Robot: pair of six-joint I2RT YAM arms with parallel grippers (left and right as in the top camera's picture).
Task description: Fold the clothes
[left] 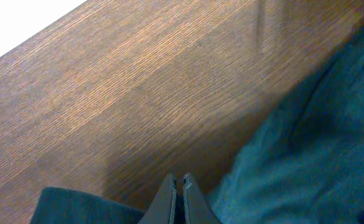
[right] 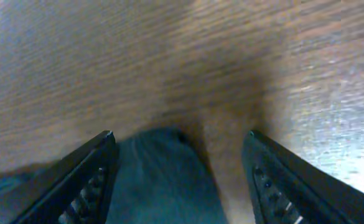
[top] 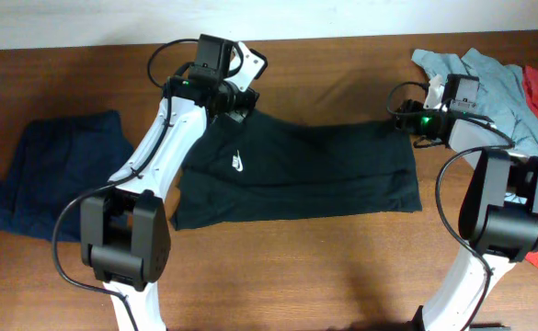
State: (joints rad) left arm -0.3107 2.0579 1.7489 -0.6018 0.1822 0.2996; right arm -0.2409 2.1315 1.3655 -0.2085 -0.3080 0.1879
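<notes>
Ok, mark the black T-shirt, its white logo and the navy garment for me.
black T-shirt (top: 314,170): overhead view, middle of the body.
white logo (top: 238,165): overhead view, on the swoosh itself.
navy garment (top: 57,170): overhead view, centre of the cloth.

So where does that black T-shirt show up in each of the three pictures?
Overhead: black cotton T-shirt with white swoosh, spread across the middle.
Left wrist: the T-shirt fills the right side.
Right wrist: bottom centre, between the open right pincer's fingers.
Shared landmark: the brown wooden table under it.
</notes>
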